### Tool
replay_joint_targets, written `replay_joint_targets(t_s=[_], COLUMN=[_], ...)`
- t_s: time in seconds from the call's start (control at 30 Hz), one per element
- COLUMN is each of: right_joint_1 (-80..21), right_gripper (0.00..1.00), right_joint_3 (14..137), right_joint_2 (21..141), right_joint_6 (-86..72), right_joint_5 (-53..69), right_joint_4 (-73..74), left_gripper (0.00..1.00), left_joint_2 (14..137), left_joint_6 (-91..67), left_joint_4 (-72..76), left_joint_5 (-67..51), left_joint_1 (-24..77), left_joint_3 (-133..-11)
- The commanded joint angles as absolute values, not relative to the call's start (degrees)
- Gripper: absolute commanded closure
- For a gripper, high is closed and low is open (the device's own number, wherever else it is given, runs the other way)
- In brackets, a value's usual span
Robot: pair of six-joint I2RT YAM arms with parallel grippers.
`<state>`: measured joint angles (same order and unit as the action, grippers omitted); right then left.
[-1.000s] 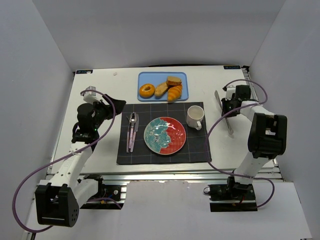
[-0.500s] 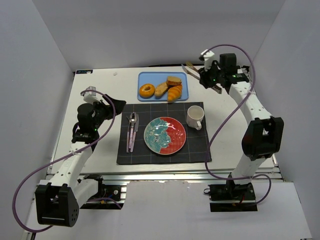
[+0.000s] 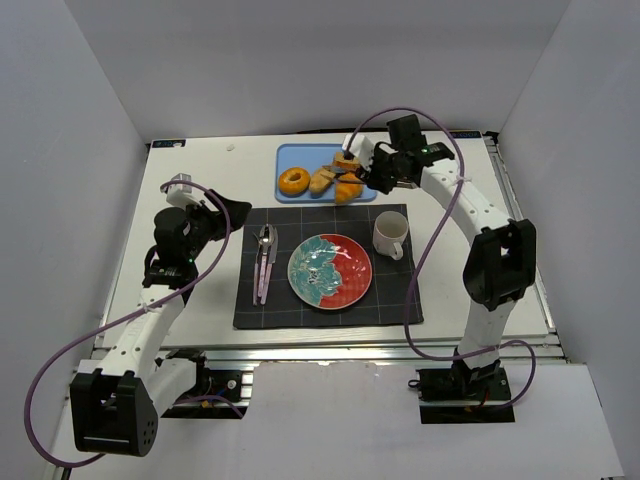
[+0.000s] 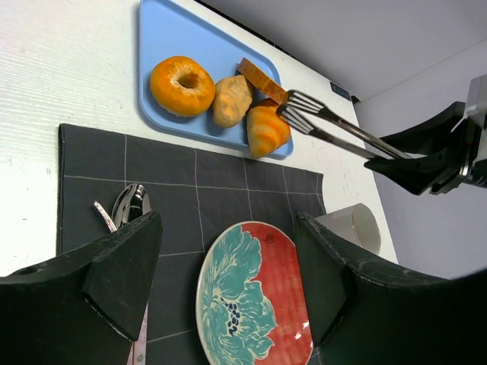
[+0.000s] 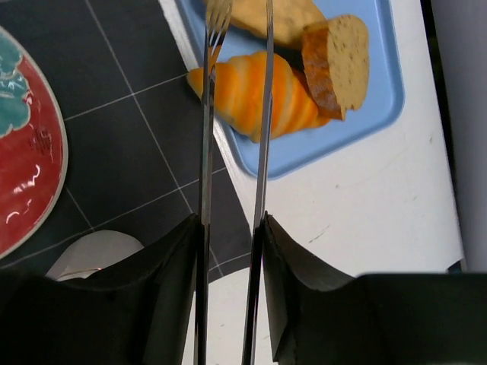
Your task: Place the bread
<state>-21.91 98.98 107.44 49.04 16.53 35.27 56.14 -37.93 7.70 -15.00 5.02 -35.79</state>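
The bread (image 3: 322,180), a plain golden-tan roll, lies on the blue tray (image 3: 305,153) between a glazed donut (image 3: 293,181) and an orange croissant (image 3: 350,187). It also shows in the left wrist view (image 4: 230,99) and at the top of the right wrist view (image 5: 278,15). My right gripper (image 3: 383,172) (image 5: 232,228) is shut on metal tongs (image 5: 266,114), whose open tips hover over the croissant (image 5: 259,95), just short of the bread. My left gripper (image 3: 225,215) (image 4: 228,289) is open and empty, left of the placemat. The red and teal plate (image 3: 330,271) holds nothing.
A brown bread slice (image 3: 348,160) lies at the tray's right end. A white mug (image 3: 390,235) stands right of the plate on the dark placemat (image 3: 395,300). Cutlery (image 3: 264,262) lies on the mat's left side.
My right arm has swung from the table's right side to the back and then left, carrying the tongs to the tray. The left arm has not moved.
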Motion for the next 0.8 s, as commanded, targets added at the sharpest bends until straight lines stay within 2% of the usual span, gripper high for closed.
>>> replay_joint_targets(t_s=[0.0,0.37,0.77], right_joint_1=[-24.78,-29.36,-30.23], right_gripper=[0.57,0.55,0.53], right_joint_3=[100.81,102.47,100.02], right_joint_2=[107.49,112.23,112.5], right_joint_6=[59.39,68.64,69.96], right_joint_5=[13.54,4.4,2.63], right_joint_4=[36.12,33.4,28.31], left_gripper=[0.2,0.2,0.2], left_joint_2=[55.02,53.27,52.21], left_joint_6=[-37.18,-36.91,-37.0], left_joint_4=[7.65,6.77,6.77], left_joint_5=[-14.41,-13.54,-13.36], left_joint_1=[5.27,5.19,5.19], left_joint_3=[-35.86,-34.89,-34.28])
